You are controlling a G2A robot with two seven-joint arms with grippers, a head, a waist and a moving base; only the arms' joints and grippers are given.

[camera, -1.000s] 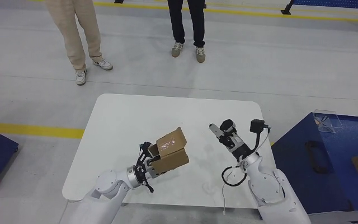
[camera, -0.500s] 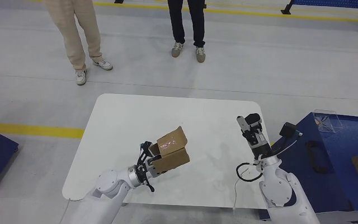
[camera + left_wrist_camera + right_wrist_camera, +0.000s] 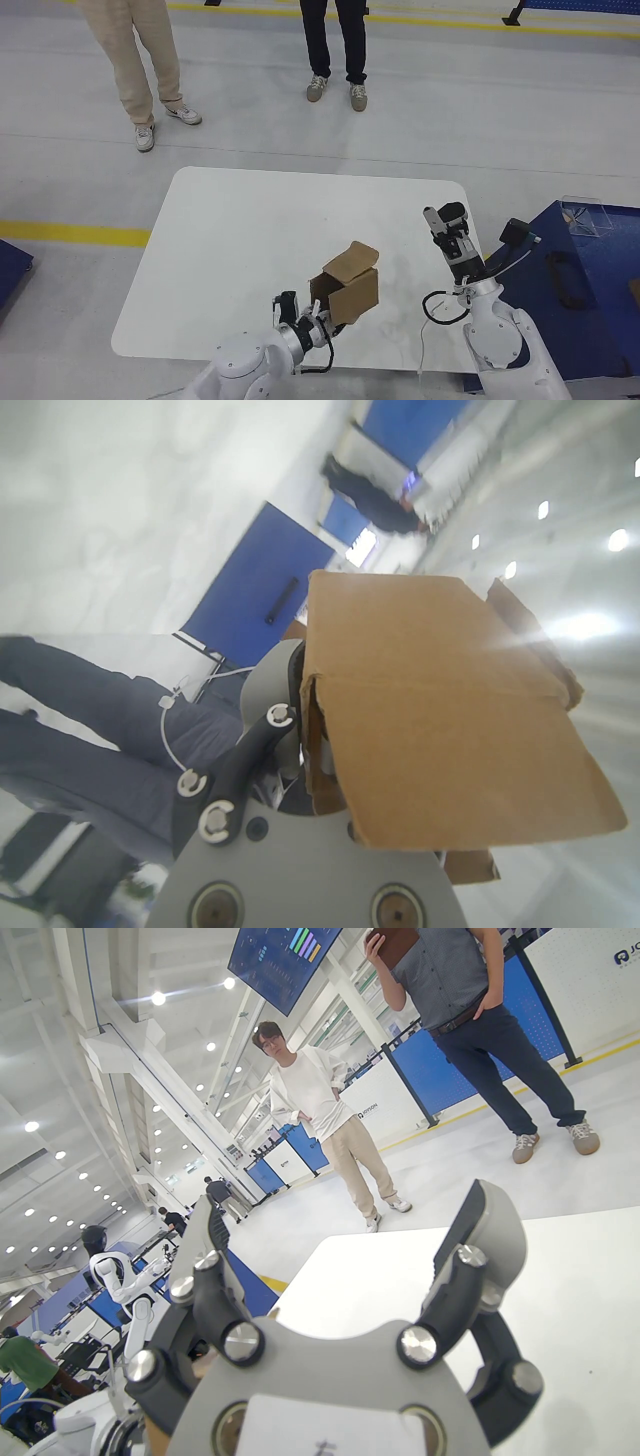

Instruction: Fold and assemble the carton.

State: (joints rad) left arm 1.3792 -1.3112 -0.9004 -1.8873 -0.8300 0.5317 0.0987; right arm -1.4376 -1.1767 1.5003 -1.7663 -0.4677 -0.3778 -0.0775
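Two grippers work over one white table [image 3: 240, 240]. At the table's near edge, the left gripper [image 3: 313, 322] is clamped on a lower wall of the brown carton [image 3: 348, 290]. It holds the carton tilted over the near-middle part of the tabletop, with the top flap [image 3: 352, 261] raised open. In the left wrist view, a flat outer panel of the carton faces the camera. The right gripper [image 3: 445, 222] stands over the table's right side, well apart from the carton, its fingers [image 3: 492, 1228] spread wide with nothing between them.
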